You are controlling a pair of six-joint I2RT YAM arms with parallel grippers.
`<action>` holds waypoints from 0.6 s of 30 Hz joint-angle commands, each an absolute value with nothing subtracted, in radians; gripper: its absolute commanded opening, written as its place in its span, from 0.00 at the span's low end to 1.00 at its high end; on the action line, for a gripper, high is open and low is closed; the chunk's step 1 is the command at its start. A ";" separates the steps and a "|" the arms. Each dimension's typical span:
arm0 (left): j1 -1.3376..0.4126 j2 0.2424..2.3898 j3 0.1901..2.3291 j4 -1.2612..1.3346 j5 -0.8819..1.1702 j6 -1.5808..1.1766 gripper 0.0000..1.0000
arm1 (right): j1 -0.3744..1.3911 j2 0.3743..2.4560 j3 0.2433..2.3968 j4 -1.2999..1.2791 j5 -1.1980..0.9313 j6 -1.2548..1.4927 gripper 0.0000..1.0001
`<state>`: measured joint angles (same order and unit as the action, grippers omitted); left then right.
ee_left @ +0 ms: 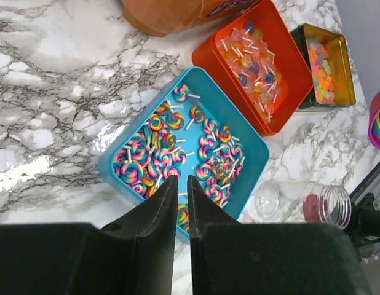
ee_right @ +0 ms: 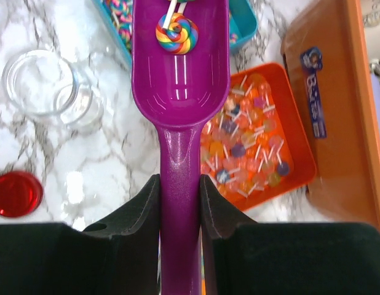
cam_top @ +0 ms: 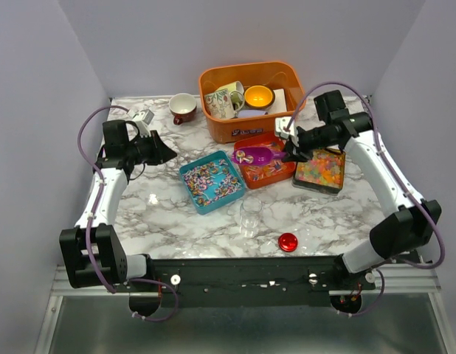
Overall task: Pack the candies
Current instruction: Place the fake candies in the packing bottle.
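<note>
The candies lie in three trays: swirl lollipops point(cam_top: 211, 181) in a blue tray point(cam_top: 190, 193), pale lollipops point(cam_top: 271, 169) in an orange tray point(cam_top: 251, 179), and jelly pieces point(cam_top: 321, 168) in a dark tray point(cam_top: 319, 187). My right gripper point(cam_top: 291, 151) is shut on the handle of a purple scoop point(ee_right: 181, 80), which hangs over the blue tray's edge with two swirl lollipops point(ee_right: 176, 32) in its bowl. My left gripper point(ee_left: 182, 178) hovers over the table left of the blue tray, its jaws a narrow gap apart and empty. A clear jar point(cam_top: 250, 217) stands near the front.
A red lid point(cam_top: 288, 242) lies right of the jar near the front edge. An orange bin point(cam_top: 250, 99) holding mugs stands at the back. Left of it stands a red-brown cup point(cam_top: 183, 108). Grey walls close in the left, back and right sides.
</note>
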<state>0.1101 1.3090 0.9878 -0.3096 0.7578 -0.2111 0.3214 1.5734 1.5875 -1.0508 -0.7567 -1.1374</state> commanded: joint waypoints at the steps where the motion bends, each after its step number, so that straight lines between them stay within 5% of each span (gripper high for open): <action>1: 0.115 1.287 0.960 -0.201 0.795 -0.268 0.22 | 0.299 1.470 1.526 -1.261 -0.634 -1.300 0.01; 18: 0.115 1.224 0.871 -0.110 0.784 -0.321 0.23 | 0.301 1.396 1.517 -1.443 -0.500 -1.382 0.01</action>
